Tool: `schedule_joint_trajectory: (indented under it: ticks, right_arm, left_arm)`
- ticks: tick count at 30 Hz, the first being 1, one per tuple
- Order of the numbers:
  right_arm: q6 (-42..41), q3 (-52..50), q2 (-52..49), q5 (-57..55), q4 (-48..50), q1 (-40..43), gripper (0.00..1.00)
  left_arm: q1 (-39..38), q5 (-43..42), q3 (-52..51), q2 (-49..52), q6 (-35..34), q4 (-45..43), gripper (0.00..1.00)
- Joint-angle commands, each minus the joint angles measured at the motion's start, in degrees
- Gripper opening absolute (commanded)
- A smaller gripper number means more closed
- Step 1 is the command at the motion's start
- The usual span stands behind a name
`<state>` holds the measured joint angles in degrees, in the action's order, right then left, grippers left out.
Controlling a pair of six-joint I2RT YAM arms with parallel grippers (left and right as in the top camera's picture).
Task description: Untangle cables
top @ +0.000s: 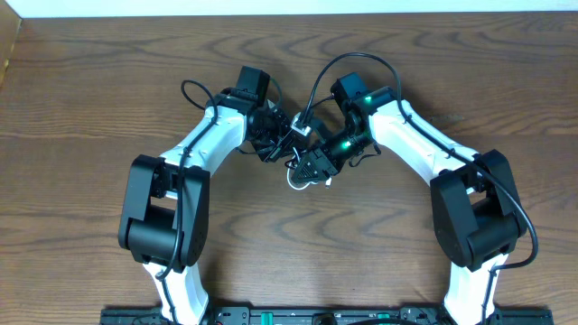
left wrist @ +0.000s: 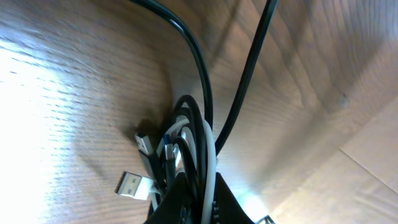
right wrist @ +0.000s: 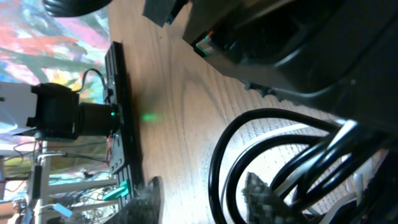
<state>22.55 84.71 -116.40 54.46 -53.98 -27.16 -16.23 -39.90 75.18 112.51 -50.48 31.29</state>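
The cables (top: 299,181) lie in a tangled bunch of black cords and one white cord at the table's centre, between both grippers. My left gripper (top: 281,145) is shut on the bunch; in the left wrist view black and white cords (left wrist: 198,134) run between its fingers (left wrist: 201,178). A white USB plug (left wrist: 132,185) and a dark plug (left wrist: 144,144) hang beside them above the wood. My right gripper (top: 312,166) is at the front of the bunch. In the right wrist view its fingers (right wrist: 200,186) are apart, with black cable loops (right wrist: 217,155) passing between them.
Thicker black arm cords arch above the grippers (top: 348,60). The wooden table (top: 90,99) stretches to both sides. A black base rail (top: 298,316) runs along the front edge, and shows in the right wrist view (right wrist: 121,106).
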Motion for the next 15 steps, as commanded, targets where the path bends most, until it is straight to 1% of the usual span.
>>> schedule_joint_trajectory:
  ticks: [1,5,9,13,15]
  right_arm:
    - [0.07,0.37,0.68,2.67,-0.7,-2.4,0.31]
    - [1.95,0.37,0.7,12.07,-0.7,-0.9,0.27]
    - [3.32,0.39,0.7,20.87,-0.66,1.49,0.26]
    - [4.52,0.39,0.7,27.08,-0.61,3.41,0.26]
    - [4.59,0.42,0.7,31.76,-0.13,4.61,0.26]
  left_arm:
    - [-0.13,-6.58,0.48,0.13,0.5,-1.25,0.07]
    - [-0.13,-8.81,0.48,-0.46,0.59,-2.29,0.08]
    - [-0.13,-8.76,0.5,-2.47,2.21,-4.31,0.07]
    - [-0.15,-8.52,0.5,-5.18,4.11,-6.05,0.07]
    - [-0.13,-7.13,0.48,-6.86,4.42,-6.25,0.07]
